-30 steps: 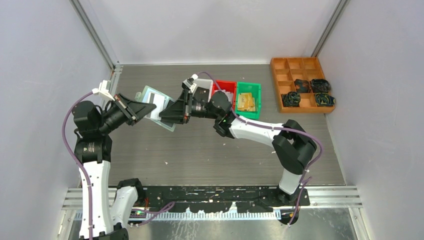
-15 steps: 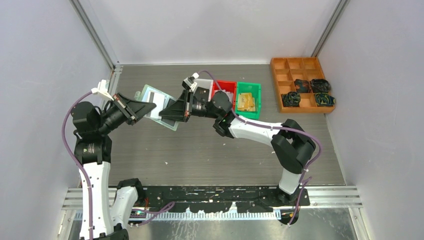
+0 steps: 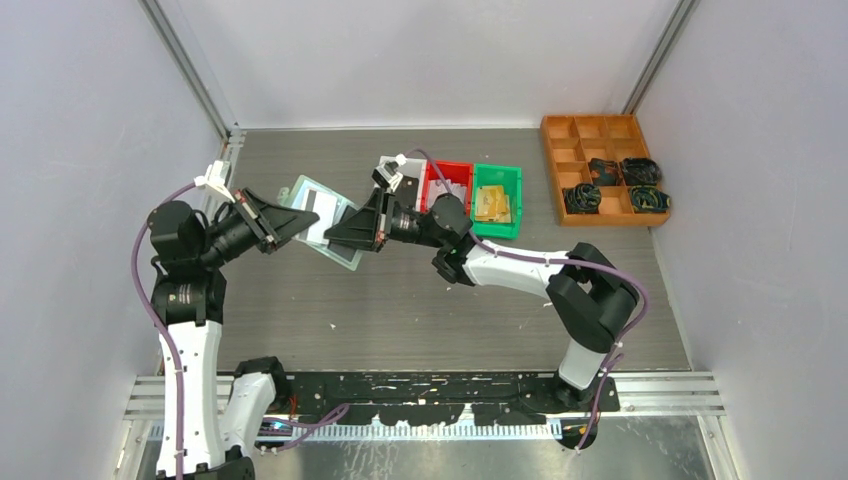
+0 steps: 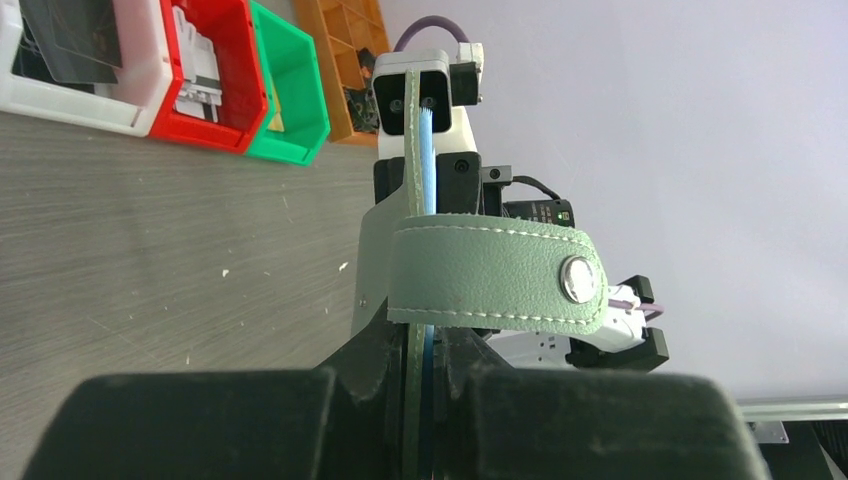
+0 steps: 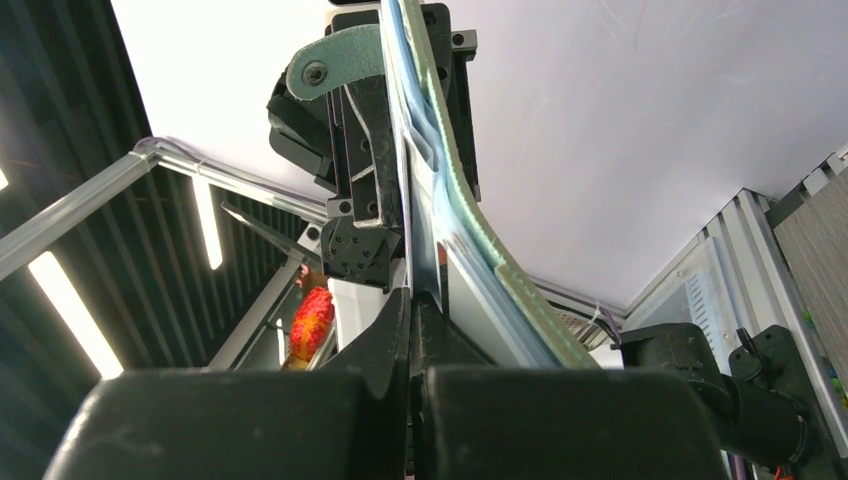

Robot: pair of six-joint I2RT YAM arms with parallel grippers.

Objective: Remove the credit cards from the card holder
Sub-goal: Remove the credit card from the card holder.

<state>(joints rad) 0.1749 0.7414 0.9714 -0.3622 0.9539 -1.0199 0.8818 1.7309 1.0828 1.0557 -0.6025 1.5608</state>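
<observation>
The mint-green card holder (image 3: 341,250) hangs in the air over the back left of the table, held between both arms. My left gripper (image 3: 298,216) is shut on its left edge, and in the left wrist view the holder (image 4: 412,160) runs edge-on out of the left gripper (image 4: 425,352) with its snap tab (image 4: 490,275) folded across. A white credit card (image 3: 320,214) shows in the clear pocket. My right gripper (image 3: 332,238) is at the holder's right edge. In the right wrist view the right gripper (image 5: 413,300) is pressed shut on a thin card edge beside the holder (image 5: 470,222).
White (image 3: 408,167), red (image 3: 452,178) and green (image 3: 497,192) bins stand at the back centre. An orange divided tray (image 3: 598,128) at the back right holds black coiled cables (image 3: 612,185). Grey walls stand close on both sides.
The right gripper has closed from partly open to shut at the holder's edge. Both arms and the holder have shifted slightly right.
</observation>
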